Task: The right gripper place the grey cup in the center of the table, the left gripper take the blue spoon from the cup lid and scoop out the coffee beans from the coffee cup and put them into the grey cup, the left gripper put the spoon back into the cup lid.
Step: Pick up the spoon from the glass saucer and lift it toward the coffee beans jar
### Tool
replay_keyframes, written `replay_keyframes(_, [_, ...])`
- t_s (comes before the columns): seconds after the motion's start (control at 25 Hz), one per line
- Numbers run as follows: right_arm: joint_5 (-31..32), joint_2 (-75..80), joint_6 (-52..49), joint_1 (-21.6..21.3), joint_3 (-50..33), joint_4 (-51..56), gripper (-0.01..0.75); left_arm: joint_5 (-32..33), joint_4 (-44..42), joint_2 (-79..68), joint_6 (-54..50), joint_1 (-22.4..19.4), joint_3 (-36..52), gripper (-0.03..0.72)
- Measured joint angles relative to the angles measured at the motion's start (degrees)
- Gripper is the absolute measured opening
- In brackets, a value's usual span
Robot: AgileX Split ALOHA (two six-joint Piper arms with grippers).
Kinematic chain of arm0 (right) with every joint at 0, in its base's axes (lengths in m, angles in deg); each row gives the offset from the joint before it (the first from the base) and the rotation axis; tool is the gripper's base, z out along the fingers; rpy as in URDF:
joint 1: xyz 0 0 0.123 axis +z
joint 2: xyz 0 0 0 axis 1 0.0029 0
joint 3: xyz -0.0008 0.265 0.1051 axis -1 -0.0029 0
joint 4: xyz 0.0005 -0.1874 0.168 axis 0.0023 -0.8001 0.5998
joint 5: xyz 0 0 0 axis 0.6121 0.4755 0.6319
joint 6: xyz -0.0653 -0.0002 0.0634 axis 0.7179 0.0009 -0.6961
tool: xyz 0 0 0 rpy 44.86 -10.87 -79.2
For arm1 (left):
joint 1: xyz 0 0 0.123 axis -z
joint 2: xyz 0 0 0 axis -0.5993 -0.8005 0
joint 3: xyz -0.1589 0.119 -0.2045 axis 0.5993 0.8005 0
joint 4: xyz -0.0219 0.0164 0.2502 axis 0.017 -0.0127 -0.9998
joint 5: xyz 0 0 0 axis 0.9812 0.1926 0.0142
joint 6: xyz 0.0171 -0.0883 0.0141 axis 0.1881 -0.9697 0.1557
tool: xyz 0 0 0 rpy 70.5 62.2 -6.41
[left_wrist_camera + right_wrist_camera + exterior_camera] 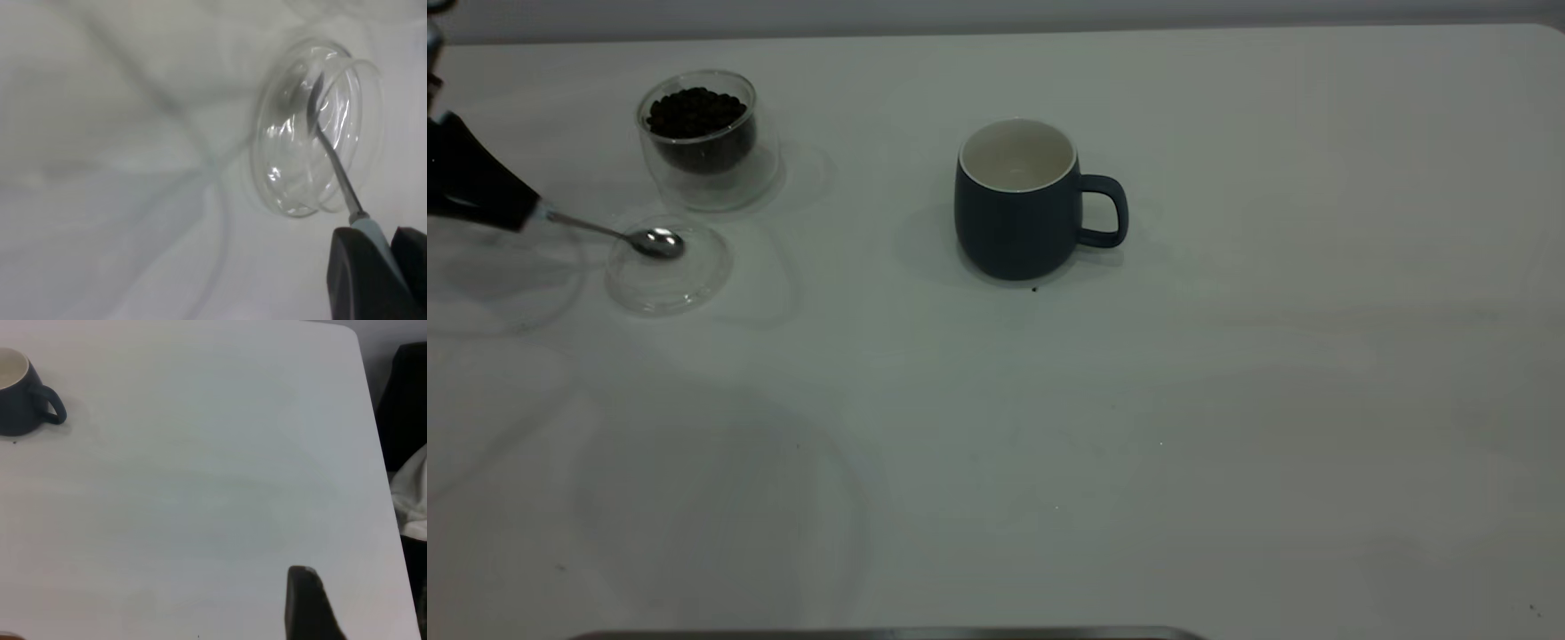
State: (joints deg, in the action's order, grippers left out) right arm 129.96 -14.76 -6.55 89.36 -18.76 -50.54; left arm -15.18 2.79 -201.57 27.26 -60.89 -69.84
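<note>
My left gripper (527, 213) is at the table's far left, shut on the pale-blue handle of the blue spoon (605, 231). The spoon's metal bowl rests in the clear cup lid (698, 271). In the left wrist view the gripper (381, 245) holds the spoon (337, 175) reaching into the lid (287, 167). The glass coffee cup (710, 173), full of coffee beans (696, 111), stands just behind the lid. The grey cup (1014, 222) stands upright mid-table, handle to the right, its white inside empty. My right gripper (305, 603) is far off, over the bare table.
The white table (1138, 444) is open in front of and to the right of the mug (17, 403). One dark speck (1034, 289) lies by the mug's base. The table's edge and dark objects (407, 407) show in the right wrist view.
</note>
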Motion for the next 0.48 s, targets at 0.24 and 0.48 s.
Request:
replay_keyframes(0.24, [0.00, 0.00, -0.04, 0.00, 0.00, 0.00, 0.363, 0.00, 2.29, 4.63, -0.24, -0.20, -0.39, 0.120])
replay_keyframes(0.48, [0.00, 0.00, -0.04, 0.00, 0.00, 0.00, 0.363, 0.00, 6.41, 7.25, 1.89, 0.51, -0.39, 0.120])
